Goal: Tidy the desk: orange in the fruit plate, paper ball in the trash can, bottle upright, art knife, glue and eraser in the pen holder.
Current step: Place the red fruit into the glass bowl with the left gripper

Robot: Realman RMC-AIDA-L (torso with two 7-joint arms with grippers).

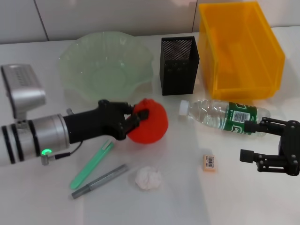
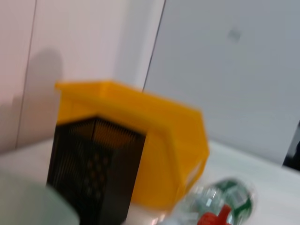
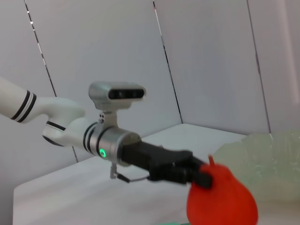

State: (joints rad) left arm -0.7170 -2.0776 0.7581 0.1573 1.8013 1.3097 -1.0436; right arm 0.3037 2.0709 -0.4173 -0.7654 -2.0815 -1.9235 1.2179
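My left gripper is shut on the left side of the red orange, just in front of the pale green fruit plate; the right wrist view shows the same hold on the orange. Lying on its side to the right is the bottle, cap toward the orange. My right gripper is open beside the bottle's base end and holds nothing. The paper ball and the eraser lie near the front. The black pen holder and the yellow trash can stand at the back.
A green pen-shaped tool and a grey stick lie side by side at the front left, under my left arm. The left wrist view faces the pen holder, the trash can and the bottle.
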